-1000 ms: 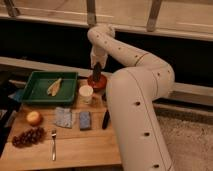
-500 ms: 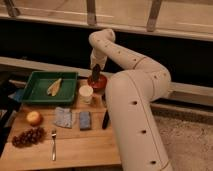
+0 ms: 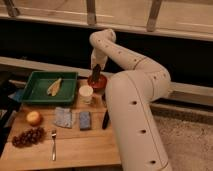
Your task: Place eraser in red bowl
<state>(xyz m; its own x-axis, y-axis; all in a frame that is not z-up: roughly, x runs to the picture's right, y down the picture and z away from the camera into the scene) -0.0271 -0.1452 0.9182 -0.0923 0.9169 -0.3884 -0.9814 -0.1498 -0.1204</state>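
The red bowl [image 3: 98, 83] stands on the wooden table behind the white cup [image 3: 86, 93]. My gripper [image 3: 96, 70] hangs straight above the bowl, pointing down from the arm that arches over the table's right side. It is shut on the eraser [image 3: 96, 75], a dark block held upright. The eraser's lower end reaches down to the bowl's rim, and I cannot tell whether it touches the bowl.
A green tray [image 3: 35, 92] with a yellowish peel sits at the back left. At the front are an orange fruit [image 3: 34, 118], grapes [image 3: 29, 136], a fork [image 3: 53, 144], a grey cloth [image 3: 63, 116], a blue-grey pad [image 3: 85, 120] and a slim black-handled tool [image 3: 105, 119]. My arm [image 3: 132, 115] covers the table's right side.
The gripper stays over the red bowl with the eraser; it has shifted only slightly. Nothing on the table has moved.
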